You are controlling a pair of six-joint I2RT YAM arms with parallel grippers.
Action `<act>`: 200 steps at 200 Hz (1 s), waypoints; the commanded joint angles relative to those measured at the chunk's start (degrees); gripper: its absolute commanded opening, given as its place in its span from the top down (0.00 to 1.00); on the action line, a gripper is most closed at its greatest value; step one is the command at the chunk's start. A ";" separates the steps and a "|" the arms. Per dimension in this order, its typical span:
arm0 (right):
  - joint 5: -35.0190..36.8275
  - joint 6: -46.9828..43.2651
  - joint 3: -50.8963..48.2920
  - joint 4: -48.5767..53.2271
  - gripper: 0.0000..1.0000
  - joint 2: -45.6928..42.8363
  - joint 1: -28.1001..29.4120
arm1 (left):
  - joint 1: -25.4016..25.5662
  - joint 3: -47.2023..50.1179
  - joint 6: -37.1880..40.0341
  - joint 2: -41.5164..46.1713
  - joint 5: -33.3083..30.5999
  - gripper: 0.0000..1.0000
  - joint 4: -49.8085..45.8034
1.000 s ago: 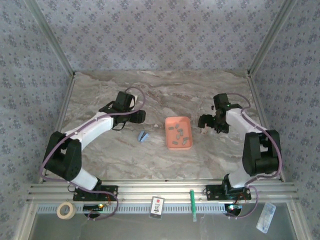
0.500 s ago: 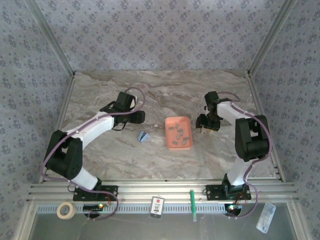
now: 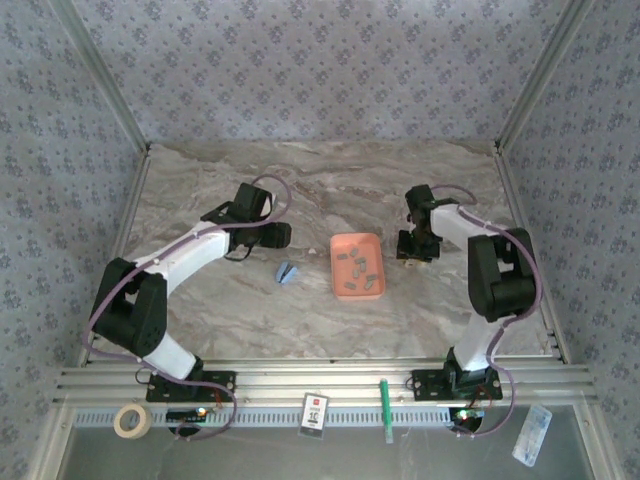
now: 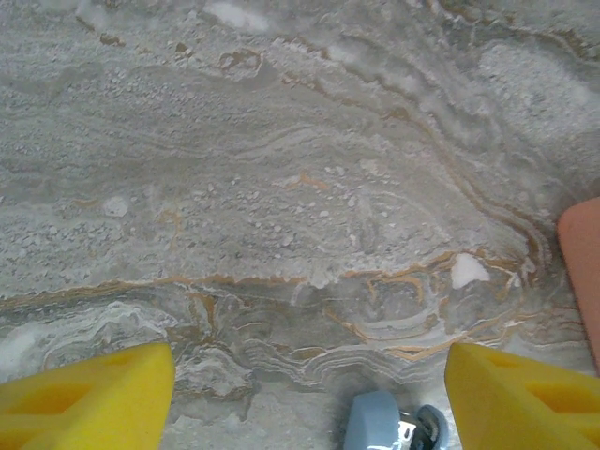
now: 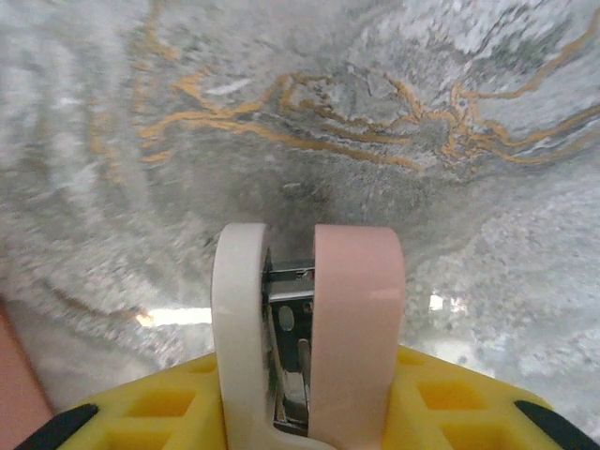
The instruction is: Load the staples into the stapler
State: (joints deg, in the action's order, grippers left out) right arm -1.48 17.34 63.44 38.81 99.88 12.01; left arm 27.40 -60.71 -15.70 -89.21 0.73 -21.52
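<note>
left gripper [image 4: 309, 375]: jaws stood wide apart and held nothing. its yellow fingers [image 4: 89, 394] framed bare marble table [image 4: 281, 187], with open room ahead of them. the stapler [image 4: 384, 429] lay on the table at the base side of the hand, between the fingers and nearer the right one, touching neither. the tray [image 4: 586, 272] edge stood off the right fingertip.

in the top view the left gripper [image 3: 278, 235] hung just beyond the stapler [image 3: 287, 272]. the left arm reached forward and inward, with its forearm low over the table.

right gripper [image 5: 309, 375]: jaws were closed on a pink-white item [image 5: 356, 309] with a metal core, held upright between the yellow fingers [image 5: 469, 403] over bare marble.

in the top view the right gripper [image 3: 413, 248] pointed down just beside the tray's [image 3: 343, 243] outer edge, and free table lay between it and the side frame. the right arm was folded sharply at the elbow. the staples [image 3: 355, 268] lay in the tray, between the two hands.

a card [image 3: 315, 410] lay behind the arm bases; its print could not be read.
</note>
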 commanded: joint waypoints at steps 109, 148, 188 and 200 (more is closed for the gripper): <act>-2.46 -23.95 -18.51 -38.21 0.66 -39.58 20.74 | 1.19 -7.44 5.32 14.78 30.69 0.24 2.37; 0.13 -31.71 -18.62 -42.47 0.65 -37.17 28.25 | 4.45 -3.40 13.02 18.18 35.89 0.24 5.46; 4.32 -35.61 -18.86 -46.36 0.64 -35.32 33.42 | 5.73 -1.09 11.66 18.47 36.17 0.24 7.59; 5.38 -36.62 -18.84 -47.18 0.63 -35.11 34.60 | 5.74 -0.42 10.41 18.37 37.25 0.24 9.02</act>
State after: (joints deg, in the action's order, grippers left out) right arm 0.14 -14.98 44.80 -3.40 64.62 44.69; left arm 32.93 -62.02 -4.99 -71.42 34.92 -16.36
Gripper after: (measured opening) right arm 0.365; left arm 0.762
